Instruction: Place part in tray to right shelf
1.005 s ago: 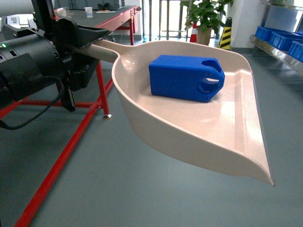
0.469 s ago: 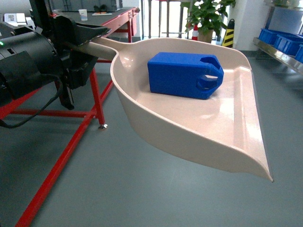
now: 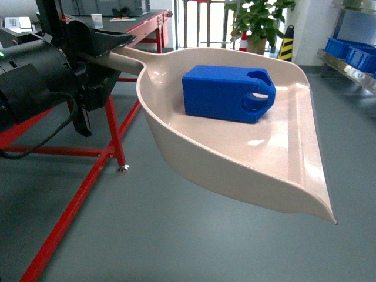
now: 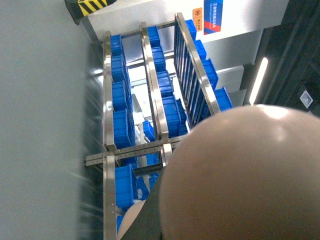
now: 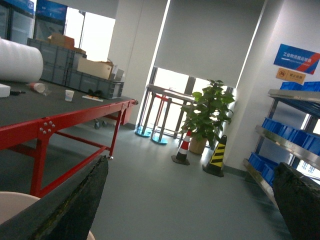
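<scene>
The left gripper (image 3: 103,53) is squeezing the long handle of the shiny beige plastic scoop tray (image 3: 276,170), which is carrying the small bright blue plastic block (image 3: 226,93); the right gripper's (image 5: 190,200) fingers are standing wide apart, holding nothing.

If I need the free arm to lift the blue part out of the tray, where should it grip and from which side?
Probably across the two long flat sides of the part, coming from above. It lies on its side in the tray, whose raised back and side walls block a low approach. Avoid the notched lug facing the open lip: little flat surface there. The left gripper holds the handle.
</scene>
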`<state>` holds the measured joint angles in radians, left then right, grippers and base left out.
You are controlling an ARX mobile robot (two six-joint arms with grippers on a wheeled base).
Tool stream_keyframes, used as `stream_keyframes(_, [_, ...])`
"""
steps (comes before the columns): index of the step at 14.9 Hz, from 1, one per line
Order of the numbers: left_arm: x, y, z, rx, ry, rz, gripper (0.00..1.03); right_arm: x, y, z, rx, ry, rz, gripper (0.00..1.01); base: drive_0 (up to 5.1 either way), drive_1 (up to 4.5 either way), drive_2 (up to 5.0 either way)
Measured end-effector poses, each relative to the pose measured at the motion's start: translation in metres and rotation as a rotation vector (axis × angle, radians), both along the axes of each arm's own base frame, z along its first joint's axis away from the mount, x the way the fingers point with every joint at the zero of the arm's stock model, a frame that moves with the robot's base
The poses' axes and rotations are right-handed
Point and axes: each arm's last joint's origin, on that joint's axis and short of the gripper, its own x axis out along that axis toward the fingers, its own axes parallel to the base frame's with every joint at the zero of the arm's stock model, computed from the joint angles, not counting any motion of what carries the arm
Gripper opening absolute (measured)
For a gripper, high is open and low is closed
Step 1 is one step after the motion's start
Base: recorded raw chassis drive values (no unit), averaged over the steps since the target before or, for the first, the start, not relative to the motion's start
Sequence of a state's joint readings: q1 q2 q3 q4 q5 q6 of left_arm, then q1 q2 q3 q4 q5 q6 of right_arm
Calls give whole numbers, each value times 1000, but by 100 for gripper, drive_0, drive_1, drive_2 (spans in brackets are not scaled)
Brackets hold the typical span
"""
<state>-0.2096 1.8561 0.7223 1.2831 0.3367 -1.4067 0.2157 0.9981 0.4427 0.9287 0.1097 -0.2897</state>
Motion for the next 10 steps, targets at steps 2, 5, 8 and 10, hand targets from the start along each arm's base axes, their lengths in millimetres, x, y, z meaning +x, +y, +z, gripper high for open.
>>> stream_keyframes(2, [0,0,0,1,4,-1,14,0,0,-1,-1,4,0,98,5,396,-386])
stream_keyframes(5, [0,0,-1,2,7,-2,14,0,0,-1,-1,6,0,98,2,393,-389])
stream_keyframes(8, [0,0,0,1,4,0,14,0,0,0,-1,3,0,98,-5,386,-396])
stream_keyframes(10, [0,0,0,1,4,-3,14,0,0,0,0,1,0,98,-9,382,-400])
